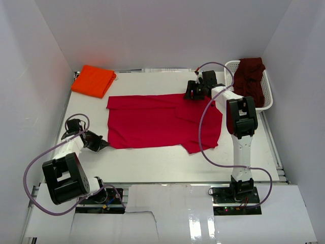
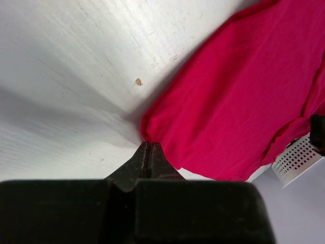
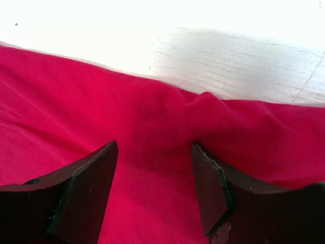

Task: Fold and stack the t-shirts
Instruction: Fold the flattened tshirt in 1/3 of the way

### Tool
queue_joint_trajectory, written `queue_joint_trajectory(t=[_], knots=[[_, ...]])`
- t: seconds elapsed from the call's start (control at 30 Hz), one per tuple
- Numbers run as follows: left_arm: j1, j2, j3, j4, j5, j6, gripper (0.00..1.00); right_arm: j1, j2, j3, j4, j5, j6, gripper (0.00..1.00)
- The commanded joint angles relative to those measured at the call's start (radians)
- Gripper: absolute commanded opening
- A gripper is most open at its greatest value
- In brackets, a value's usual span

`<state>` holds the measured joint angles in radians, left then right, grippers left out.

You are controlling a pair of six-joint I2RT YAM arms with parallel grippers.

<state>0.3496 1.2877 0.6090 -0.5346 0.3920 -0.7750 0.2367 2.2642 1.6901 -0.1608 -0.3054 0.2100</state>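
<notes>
The bright red t-shirt (image 1: 157, 122) lies spread flat across the middle of the table. My left gripper (image 1: 103, 145) is at its near left corner, and in the left wrist view the gripper (image 2: 148, 144) is shut with that corner of the red t-shirt (image 2: 238, 91) pinched at the tips. My right gripper (image 1: 190, 94) is at the shirt's far edge, right of centre. It (image 3: 155, 150) stands open, with both fingers down on the red cloth (image 3: 152, 117) and a raised wrinkle between them. The orange t-shirt (image 1: 93, 80) lies folded at the far left. The maroon t-shirt (image 1: 249, 81) is heaped in the basket.
The white lattice basket (image 1: 269, 101) stands at the far right corner, and part of it (image 2: 297, 160) shows in the left wrist view. White walls enclose the table on three sides. Cables loop from both arms over the table.
</notes>
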Motion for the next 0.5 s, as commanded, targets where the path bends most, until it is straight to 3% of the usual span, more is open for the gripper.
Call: queue_joint_trajectory(t=[0.0,0.47], knots=[[-0.003,-0.028,-0.012,-0.038,-0.01,0.0,0.0,-0.004,0.018,-0.004,-0.025,0.023,0.0,0.67],[0.012,-0.05,0.001,-0.099,-0.061,0.02,0.01,-0.007,0.024,0.0,-0.029,0.046,-0.012,0.67]])
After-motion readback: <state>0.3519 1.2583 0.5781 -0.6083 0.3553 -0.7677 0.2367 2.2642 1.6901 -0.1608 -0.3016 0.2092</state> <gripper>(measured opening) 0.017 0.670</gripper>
